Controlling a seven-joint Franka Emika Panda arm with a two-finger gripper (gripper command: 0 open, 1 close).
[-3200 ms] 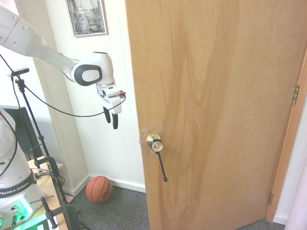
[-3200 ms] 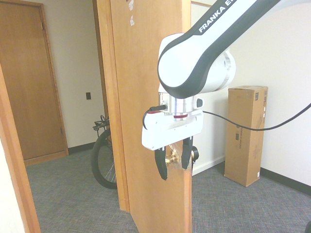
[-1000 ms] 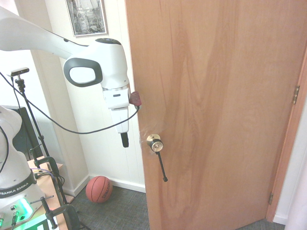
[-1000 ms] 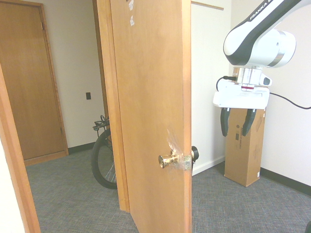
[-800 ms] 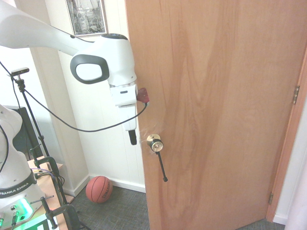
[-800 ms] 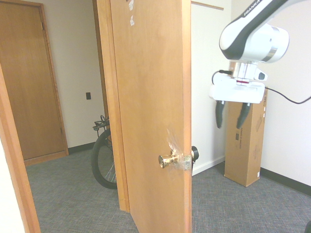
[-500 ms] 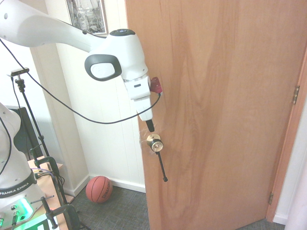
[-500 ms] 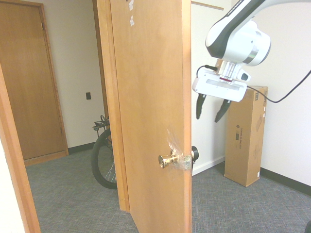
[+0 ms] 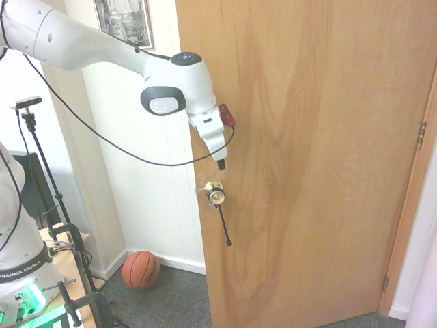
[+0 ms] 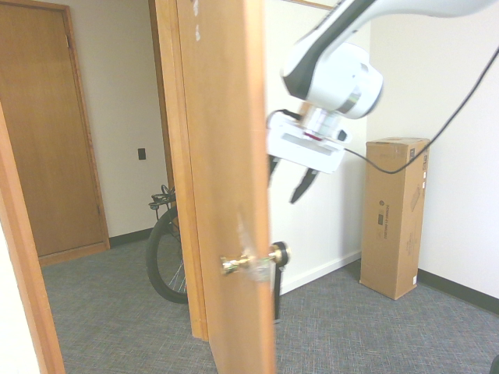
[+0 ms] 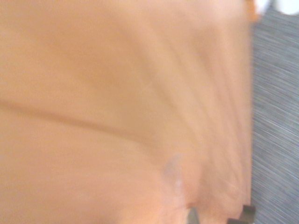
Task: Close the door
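Door [image 9: 307, 157] stands ajar on right-side hinges [image 9: 421, 134], likely rigid, heavy, swings freely, so no grasp needed: push flat on the face near the free edge above the knob [image 9: 215, 194], where the gripper [image 10: 287, 178], fingers spread, empty, sits.

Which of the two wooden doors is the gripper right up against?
The near, half-open door with the brass knob; the gripper is beside its face. The other door is shut, across the room.
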